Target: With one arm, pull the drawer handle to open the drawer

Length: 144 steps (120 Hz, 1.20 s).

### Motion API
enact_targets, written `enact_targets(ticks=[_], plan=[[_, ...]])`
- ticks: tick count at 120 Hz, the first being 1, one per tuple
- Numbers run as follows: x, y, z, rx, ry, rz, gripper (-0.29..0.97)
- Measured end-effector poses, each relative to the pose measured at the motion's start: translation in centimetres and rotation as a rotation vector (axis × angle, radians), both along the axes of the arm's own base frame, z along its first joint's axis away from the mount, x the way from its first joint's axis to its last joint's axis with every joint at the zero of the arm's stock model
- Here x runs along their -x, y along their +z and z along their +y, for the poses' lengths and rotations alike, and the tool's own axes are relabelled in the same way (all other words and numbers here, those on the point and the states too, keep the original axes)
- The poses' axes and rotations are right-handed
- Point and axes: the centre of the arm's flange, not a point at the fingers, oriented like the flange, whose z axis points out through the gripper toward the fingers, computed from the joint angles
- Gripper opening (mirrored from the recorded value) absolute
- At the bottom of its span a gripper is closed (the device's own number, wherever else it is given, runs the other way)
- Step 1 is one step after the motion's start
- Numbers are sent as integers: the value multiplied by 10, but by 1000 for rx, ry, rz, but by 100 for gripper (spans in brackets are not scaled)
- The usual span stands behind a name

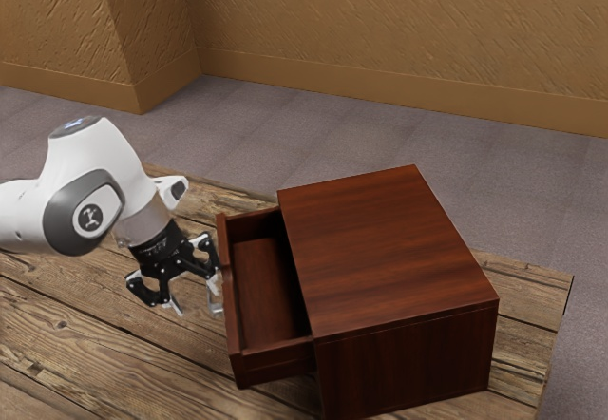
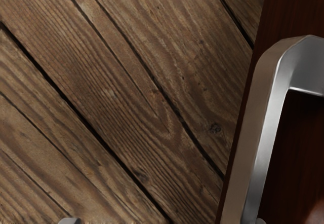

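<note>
Gaping wide, the pincer sits by the open drawer; wrist view shows its handle.

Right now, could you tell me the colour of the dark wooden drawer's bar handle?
The handle is silver-grey metal; the wrist view shows it best.

No text, label, brand or number can be read. The grey round cap on the white robot arm carries a small white mark, too small to make out.
</note>
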Motion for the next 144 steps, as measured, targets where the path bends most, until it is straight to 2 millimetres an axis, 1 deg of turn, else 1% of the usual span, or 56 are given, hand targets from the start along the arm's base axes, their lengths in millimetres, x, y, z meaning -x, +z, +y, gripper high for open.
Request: enact_targets(ticks=[17, 32, 49, 73, 116, 139, 144], plan=[[6, 0, 10, 9, 31, 15, 39], [14, 0, 13, 11, 44, 23, 39], [18, 6, 23, -12, 42, 25, 39], [22, 7, 38, -64, 15, 39, 38], [29, 13, 40, -79, -14, 60, 39], [31, 19, 39, -78, -23, 49, 42], [33, 24, 40, -76, -21, 43, 42]])
